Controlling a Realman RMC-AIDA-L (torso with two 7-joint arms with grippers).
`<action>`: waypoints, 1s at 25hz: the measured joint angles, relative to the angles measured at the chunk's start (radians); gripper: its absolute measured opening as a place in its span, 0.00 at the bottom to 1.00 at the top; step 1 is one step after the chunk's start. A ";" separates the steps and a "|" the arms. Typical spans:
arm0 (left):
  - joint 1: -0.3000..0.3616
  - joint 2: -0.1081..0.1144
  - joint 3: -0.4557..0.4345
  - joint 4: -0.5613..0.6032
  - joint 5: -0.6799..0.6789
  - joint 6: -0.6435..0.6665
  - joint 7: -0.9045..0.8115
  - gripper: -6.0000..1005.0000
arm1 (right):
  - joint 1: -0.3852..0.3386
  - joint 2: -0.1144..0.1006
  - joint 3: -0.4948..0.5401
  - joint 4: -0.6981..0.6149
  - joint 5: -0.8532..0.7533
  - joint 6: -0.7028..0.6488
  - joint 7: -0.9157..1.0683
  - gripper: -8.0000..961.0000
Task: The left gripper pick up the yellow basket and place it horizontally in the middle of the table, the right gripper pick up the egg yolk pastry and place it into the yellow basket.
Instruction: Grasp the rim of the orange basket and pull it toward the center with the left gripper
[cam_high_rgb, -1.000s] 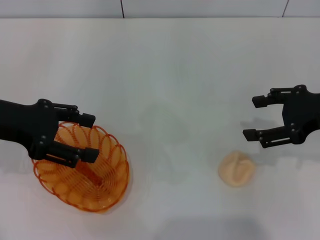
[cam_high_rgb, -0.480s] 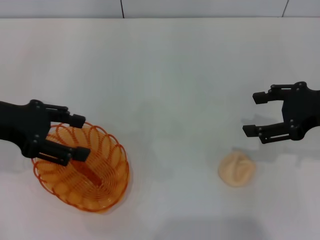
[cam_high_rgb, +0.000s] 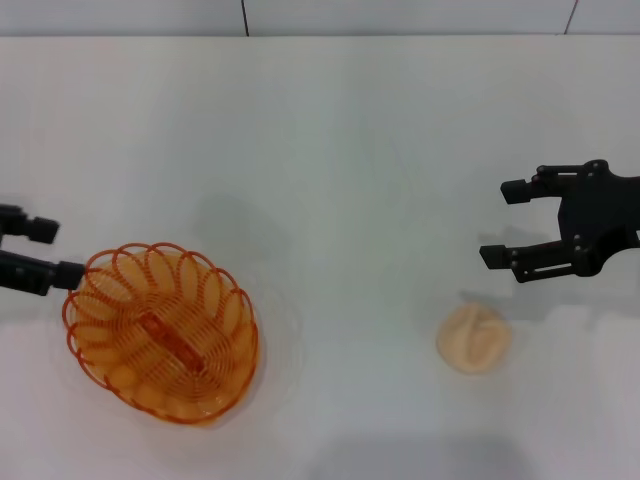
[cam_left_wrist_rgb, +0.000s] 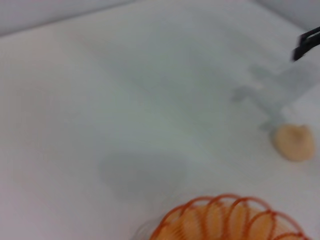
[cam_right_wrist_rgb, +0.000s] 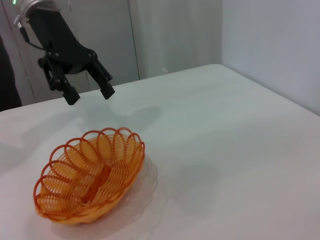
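Note:
The yellow basket rests on the white table at the front left, its long axis slanting; it is empty. My left gripper is open at the far left edge, just beyond the basket's left rim and holding nothing. From the right wrist view the left gripper hangs open above and behind the basket. The egg yolk pastry lies at the front right. My right gripper is open and empty, just behind and to the right of the pastry. The left wrist view shows the basket's rim and the pastry.
A wall borders the table's far edge. One finger of the right gripper shows at the edge of the left wrist view.
My left gripper has drawn back to the left, from over the basket to beyond its left rim. The basket and pastry have stayed put. The right gripper has barely shifted.

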 joint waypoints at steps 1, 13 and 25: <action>-0.002 0.001 -0.004 0.000 0.022 -0.005 -0.006 0.88 | 0.000 0.000 0.000 0.000 0.003 0.001 0.000 0.87; -0.054 0.005 -0.008 -0.005 0.210 -0.072 -0.059 0.88 | 0.004 0.001 -0.001 0.001 0.013 -0.003 0.001 0.87; -0.154 -0.037 0.000 -0.072 0.335 -0.149 -0.070 0.88 | 0.007 0.001 -0.006 0.010 0.034 -0.008 0.002 0.87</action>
